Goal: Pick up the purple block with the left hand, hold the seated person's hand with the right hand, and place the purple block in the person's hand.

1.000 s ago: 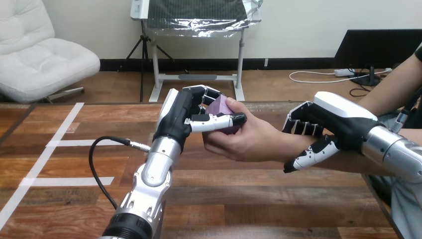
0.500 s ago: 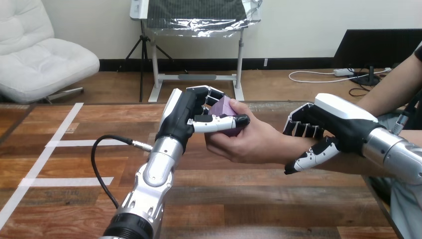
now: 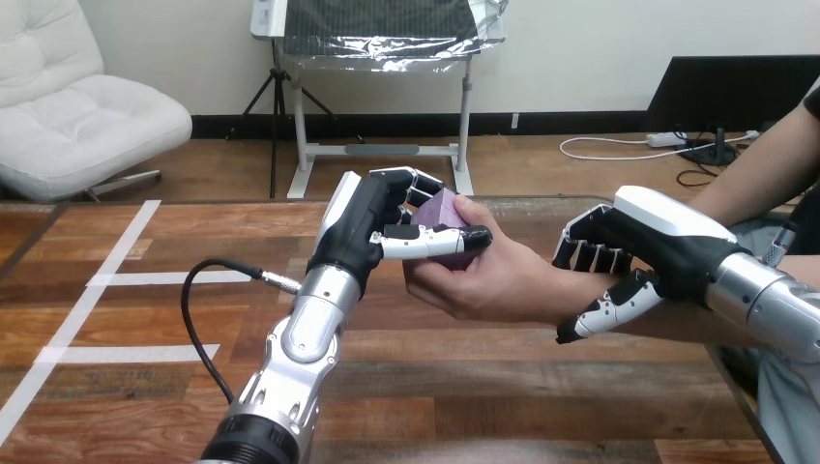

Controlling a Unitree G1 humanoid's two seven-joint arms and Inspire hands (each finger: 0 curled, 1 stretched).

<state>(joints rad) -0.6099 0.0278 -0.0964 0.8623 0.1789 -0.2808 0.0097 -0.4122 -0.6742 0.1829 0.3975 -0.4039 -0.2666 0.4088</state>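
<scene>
ROBOT AND PERSON SHARE 1 PURPLE BLOCK: The humanoid's left hand (image 3: 363,227) grips the purple block (image 3: 437,207) above the middle of the wooden table (image 3: 503,387). Its fingers are hooked over the block's top and its thumb lies across the near face, so the block is pinched between them. The block is held clear of the wood, not resting on it.

The person's hand (image 3: 488,275) reaches in from the right side of the head view. It cups the block from below and from the right, its fingers curled beneath the block and its thumb touching the block's upper right side. That puts 2 hands on the block at once, the robot's left and the person's.

The robot's right hand (image 3: 658,237) comes in from the right edge and closes round the person's wrist (image 3: 543,290). Its fingers are curled down over the wrist's far side and its thumb is angled under the near side, with the wrist between them.

The left arm's silver forearm (image 3: 295,358) rises from the bottom edge towards the block. White tape lines (image 3: 126,278) mark the table's left part, well apart from both hands.
</scene>
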